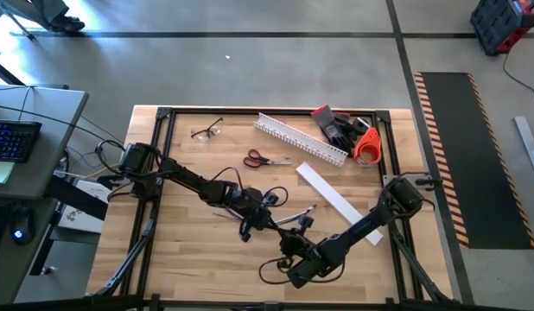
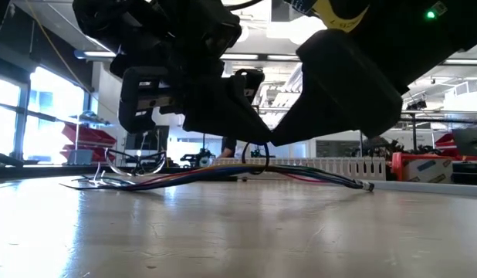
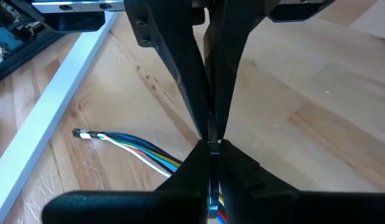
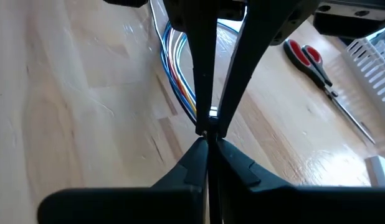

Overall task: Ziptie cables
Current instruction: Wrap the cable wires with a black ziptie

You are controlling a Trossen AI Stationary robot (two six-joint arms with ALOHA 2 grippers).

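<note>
1. Both pincers work at the cables (image 2: 223,174), which lie in a loose bundle near the middle of the table (image 1: 181,259). The left gripper (image 3: 211,138) is pinched shut right over them; a thin dark strip seems to sit between its tips, but whether that is the ziptie I cannot tell.
2. The right gripper (image 4: 208,132) is also fully closed, tips together just above the coloured wires. Nothing can be made out between its fingers.
3. From table height, a small dark loop (image 2: 256,158) hangs over the bundle between the two grippers. I judge this to be the ziptie, already wrapped round the wires.
4. My reading is that one gripper steadies the tie's head while the other takes the tail, so a pull would tighten the loop.
5. The bundle's free ends rest flat on the wood, so only the wrapped middle needs lifting.
6. The scissors (image 1: 260,159) lie well clear of the cables, toward the far edge, likely waiting to trim the tail.
7. The white cover strip (image 1: 336,202) lies beside the bundle and the slotted duct (image 1: 300,139) is beyond the scissors; neither touches the cables.
</note>
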